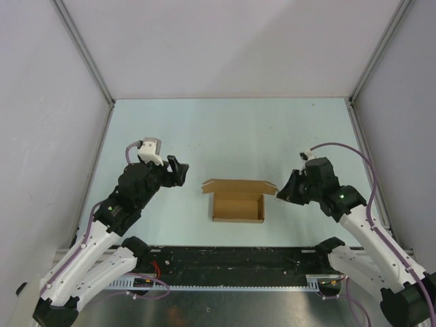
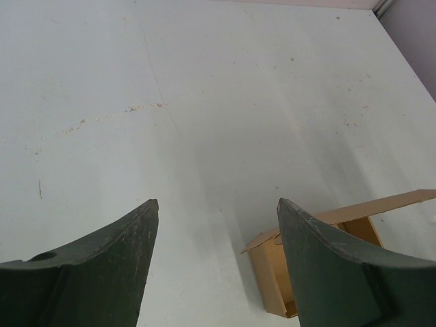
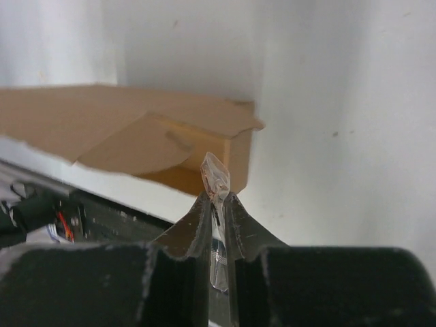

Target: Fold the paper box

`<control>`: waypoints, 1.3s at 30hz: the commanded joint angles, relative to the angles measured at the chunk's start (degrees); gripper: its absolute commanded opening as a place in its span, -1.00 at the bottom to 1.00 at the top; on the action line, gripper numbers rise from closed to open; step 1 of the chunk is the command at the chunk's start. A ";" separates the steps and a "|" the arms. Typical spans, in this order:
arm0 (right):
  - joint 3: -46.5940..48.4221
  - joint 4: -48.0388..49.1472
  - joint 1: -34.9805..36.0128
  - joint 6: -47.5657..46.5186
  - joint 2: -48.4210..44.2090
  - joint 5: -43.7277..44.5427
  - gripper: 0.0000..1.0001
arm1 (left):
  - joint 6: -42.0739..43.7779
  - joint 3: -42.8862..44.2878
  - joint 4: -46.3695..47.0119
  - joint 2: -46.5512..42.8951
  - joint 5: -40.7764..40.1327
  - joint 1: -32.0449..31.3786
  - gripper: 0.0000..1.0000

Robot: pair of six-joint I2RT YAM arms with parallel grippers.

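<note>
A plain brown thin-cardboard paper box (image 1: 238,206) is sitting open-topped at the frame's centre on the pale surface (image 1: 238,129), its long axis running left to right. The right gripper (image 1: 282,191) is hovering just beside its right flap corner, jaws pressing nearly together, gripping no cardboard, a clear sliver (image 3: 216,174) showing between them. The left gripper (image 1: 179,170) is hanging farther off at centre left, gaping wide and empty.

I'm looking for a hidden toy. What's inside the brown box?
Seen from above, the paper box is open, and inside there is only its bare brown floor, no toy. The strip tucked right against its near wall cannot be seen.
</note>
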 commanded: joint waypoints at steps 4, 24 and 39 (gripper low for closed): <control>4.36 -6.51 11.14 3.50 0.28 3.76 -0.83 | -0.53 1.50 0.73 -0.01 0.57 0.50 0.52; 8.05 14.37 31.46 -8.27 13.37 18.98 -0.67 | -1.06 1.23 0.73 0.43 0.48 0.59 0.52; 10.34 21.69 29.79 -15.22 18.31 12.83 0.29 | -1.23 0.71 0.73 0.08 -0.13 0.59 0.53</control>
